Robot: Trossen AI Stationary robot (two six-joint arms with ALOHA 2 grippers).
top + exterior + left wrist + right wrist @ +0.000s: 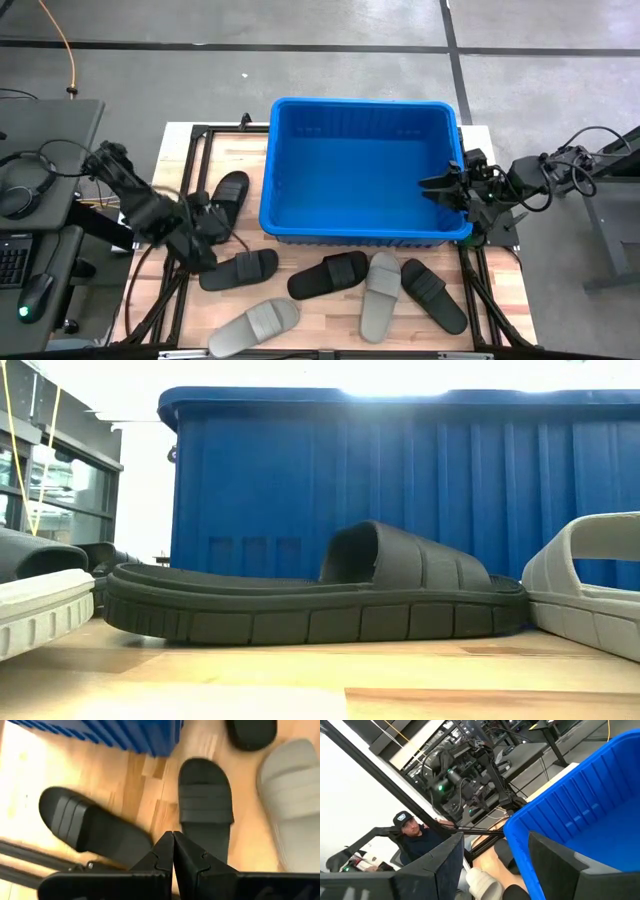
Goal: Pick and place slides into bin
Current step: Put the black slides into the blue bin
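Note:
The blue bin (360, 232) stands at the table's far middle. Several slides lie sole-down on the wood: a black one (228, 195) left of the bin, and black (240, 268), black (328, 275), grey (380, 293), black (435, 295) and grey (255, 325) ones in front of it. My left gripper (203, 238) hangs shut and empty, pointing steeply down between the two leftmost black slides (205, 805) (85, 825). My right gripper (440, 187) stands open and level over the bin's right rim (520, 835), touching nothing.
A dark frame (185, 160) edges the table on the left and right. Bare wood (145, 790) shows between the bin's near-left corner and the slides. In the low view a black slide (310, 600) lies before the bin wall (400, 480). A person (412, 832) sits beyond the table.

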